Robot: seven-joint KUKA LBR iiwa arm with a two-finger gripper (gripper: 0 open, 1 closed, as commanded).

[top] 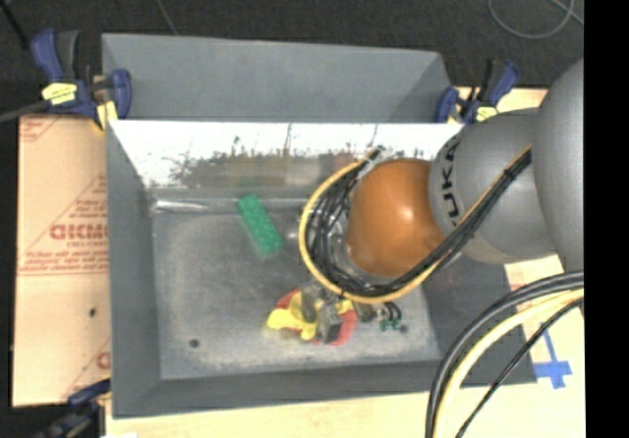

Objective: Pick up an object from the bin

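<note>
My gripper [320, 309] pokes out from under the orange cover, low in the bin's front middle, right on a small cluster of things. That cluster holds a yellow piece [285, 320] with a bit of pink at its top and a red piece [341, 330] beside it. The gripper's tip sits between the yellow and red pieces, touching or just above them. A green toothed block [259, 226] lies tilted further back, left of the arm. A small dark green thing [393, 322] lies just right of the cluster.
The arm and its orange cover with looped cables hide the bin's right middle. The bin floor to the left and front left is bare grey metal, with a small dark speck near the front left.
</note>
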